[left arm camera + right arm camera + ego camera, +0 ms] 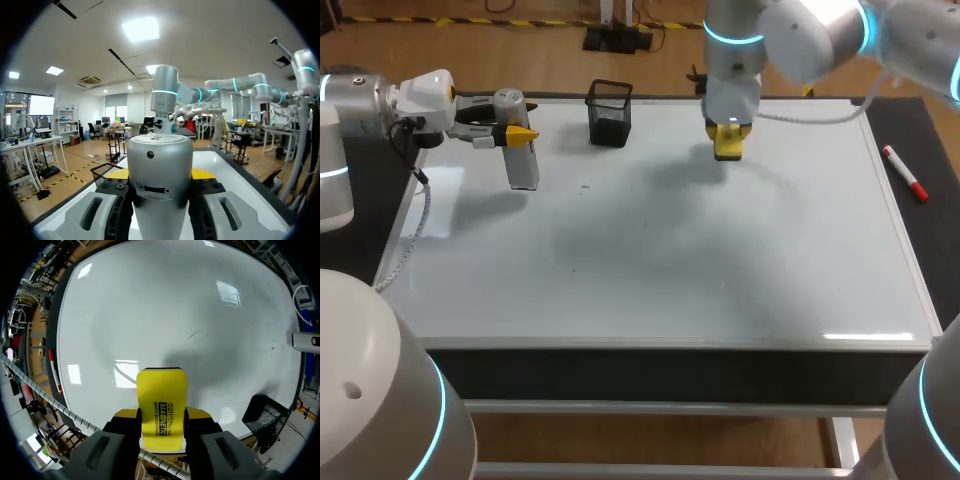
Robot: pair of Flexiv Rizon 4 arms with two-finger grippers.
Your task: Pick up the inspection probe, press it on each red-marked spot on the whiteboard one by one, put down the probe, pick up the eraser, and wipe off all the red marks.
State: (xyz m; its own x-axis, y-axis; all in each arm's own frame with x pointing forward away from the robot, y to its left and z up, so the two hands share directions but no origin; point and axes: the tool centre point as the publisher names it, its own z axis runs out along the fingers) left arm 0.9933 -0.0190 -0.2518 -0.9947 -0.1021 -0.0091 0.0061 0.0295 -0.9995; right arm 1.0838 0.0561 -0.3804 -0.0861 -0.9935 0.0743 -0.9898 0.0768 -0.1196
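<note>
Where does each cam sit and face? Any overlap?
Head view: fixed above and behind, looking down on the whiteboard; left gripper holds the probe, right gripper the eraser.
Left wrist view: on the left wrist, facing level across the whiteboard; its gripper on the probe, right arm ahead.
Right wrist view: on the right wrist, looking down on the whiteboard; its gripper on the eraser.
Shared: the mesh basket, in all three.

Our dark table [932,135] is mostly covered by a big whiteboard [720,270] lying flat on it. A black mesh basket [609,113] stands on the board around 11 o'clock. A red-and-white marker [904,173] lies off the board on the table's dark strip, about 2 o'clock.
</note>
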